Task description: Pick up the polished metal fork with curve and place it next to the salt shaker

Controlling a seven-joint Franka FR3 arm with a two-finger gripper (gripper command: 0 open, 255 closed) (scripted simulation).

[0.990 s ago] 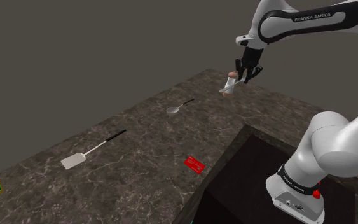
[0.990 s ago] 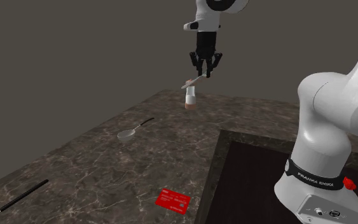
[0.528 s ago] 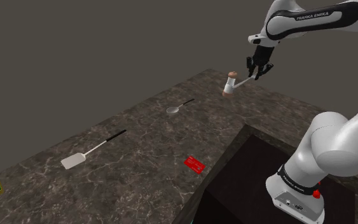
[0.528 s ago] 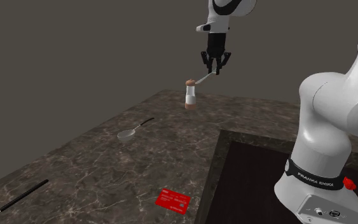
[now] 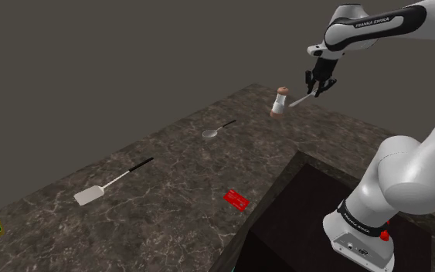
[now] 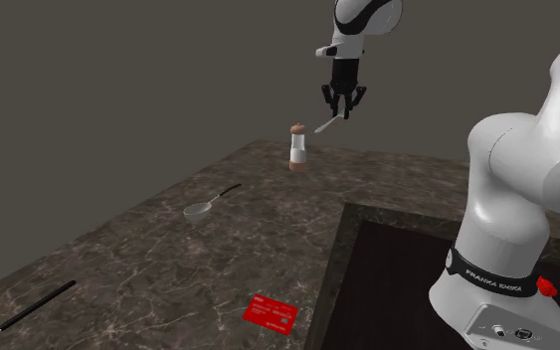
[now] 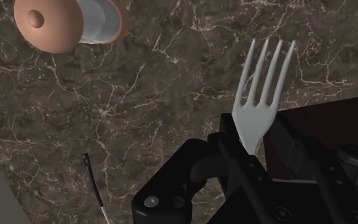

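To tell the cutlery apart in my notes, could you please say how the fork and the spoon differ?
The fork is clasped in the gripper above the counter; the spoon lies flat on it. The fork is pale throughout; the spoon has a black handle. The fork ends in four tines, the spoon in a rounded bowl. Both have pale grey heads.

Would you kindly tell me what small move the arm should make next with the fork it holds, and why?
Probably lower it straight down. The black pincer clasps the silvery four-tined fork in the air, beside the white salt shaker with a brown cap; dark marbled countertop lies beneath, so descending before release should set it next to the shaker.
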